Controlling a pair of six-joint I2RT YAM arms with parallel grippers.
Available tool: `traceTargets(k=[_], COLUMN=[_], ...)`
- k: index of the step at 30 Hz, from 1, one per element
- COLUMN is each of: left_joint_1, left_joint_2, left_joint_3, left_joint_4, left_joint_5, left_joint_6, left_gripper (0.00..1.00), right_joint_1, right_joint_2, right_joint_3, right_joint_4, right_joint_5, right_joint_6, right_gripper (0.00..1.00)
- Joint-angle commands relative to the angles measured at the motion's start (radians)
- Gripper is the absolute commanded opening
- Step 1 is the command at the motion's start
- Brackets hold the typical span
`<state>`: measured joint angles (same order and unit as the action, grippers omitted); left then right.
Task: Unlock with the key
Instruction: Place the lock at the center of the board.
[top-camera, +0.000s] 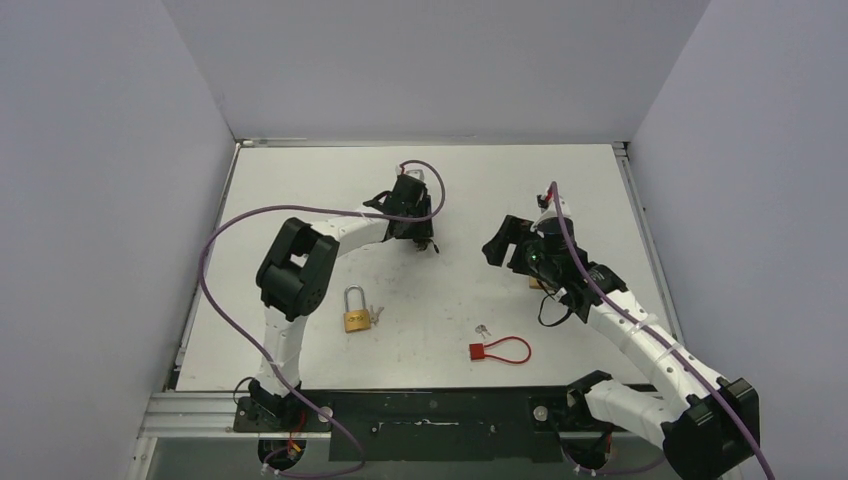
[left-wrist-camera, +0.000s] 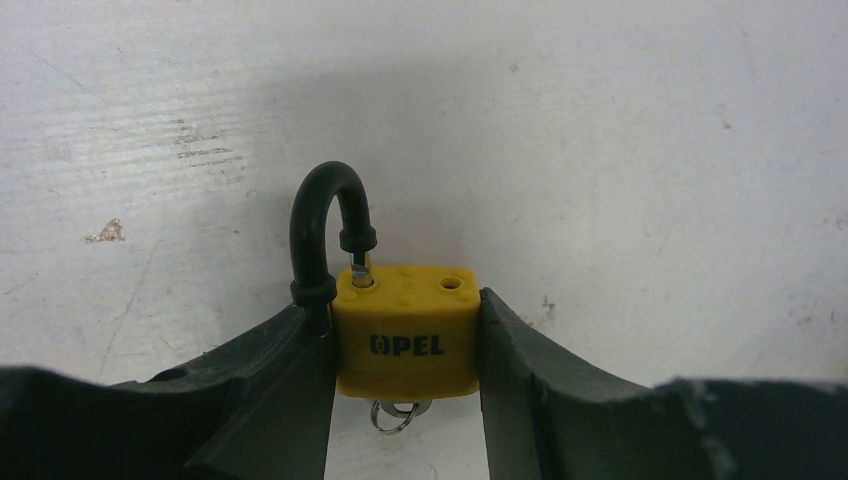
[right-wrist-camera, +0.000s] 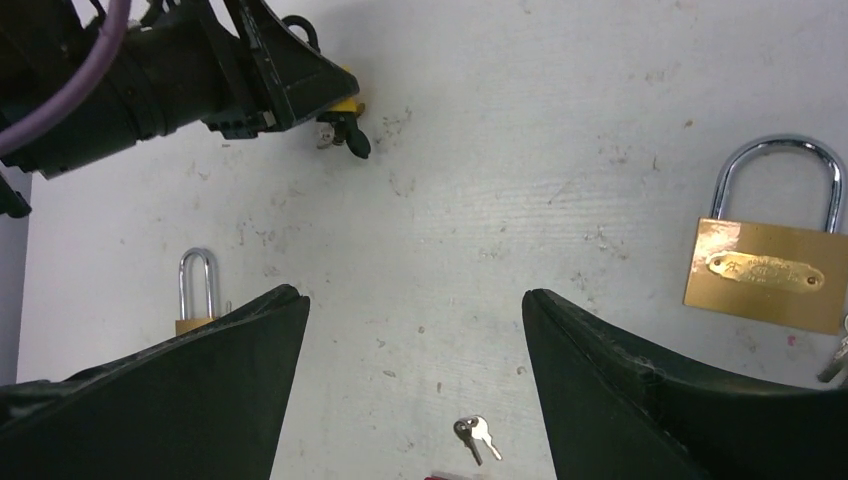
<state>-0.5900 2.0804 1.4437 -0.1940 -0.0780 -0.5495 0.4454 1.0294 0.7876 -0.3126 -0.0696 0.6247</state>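
Observation:
My left gripper (top-camera: 424, 238) is shut on a yellow padlock (left-wrist-camera: 405, 335) marked OPEL, gripping its two sides (left-wrist-camera: 405, 310). Its black shackle (left-wrist-camera: 318, 215) is swung out to the left: one leg sits in the body, and the other hole (left-wrist-camera: 452, 283) is empty. A key ring (left-wrist-camera: 396, 413) hangs under the padlock body. My right gripper (top-camera: 500, 245) is open and empty (right-wrist-camera: 410, 300), held above the table to the right of the left gripper. It looks towards the yellow padlock (right-wrist-camera: 345, 103).
A brass padlock (top-camera: 355, 314) with keys (top-camera: 375, 316) lies front left. A red cable lock (top-camera: 498, 351) and two small keys (top-camera: 483, 330) lie front centre. Another brass padlock (right-wrist-camera: 765, 270) lies under my right arm.

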Motion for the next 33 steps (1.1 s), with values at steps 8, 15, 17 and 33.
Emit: traceTargets(k=[8,15,17,33], left_joint_1=[0.057,0.09,0.097,0.116], left_joint_2=[0.069,0.058,0.045,-0.525], left_joint_3=[0.132,0.156,0.158,-0.252], left_joint_4=[-0.022,-0.022,-0.025,-0.039], left_joint_5=[0.024,0.05,0.046,0.137], left_joint_6=[-0.019,0.028,0.043,0.037], left_gripper=[0.42,0.72,0.77,0.79], right_joint_1=[-0.011,-0.011,-0.011,-0.126], right_joint_2=[0.002,-0.02,-0.027,0.041], right_joint_3=[-0.036,-0.02,-0.017,0.039], right_joint_4=[0.018,-0.03,-0.043,-0.182], right_joint_5=[0.016,0.065,0.08,0.354], right_joint_6=[0.046,0.043,0.041,-0.052], right_gripper=[0.8,0.8,0.8,0.78])
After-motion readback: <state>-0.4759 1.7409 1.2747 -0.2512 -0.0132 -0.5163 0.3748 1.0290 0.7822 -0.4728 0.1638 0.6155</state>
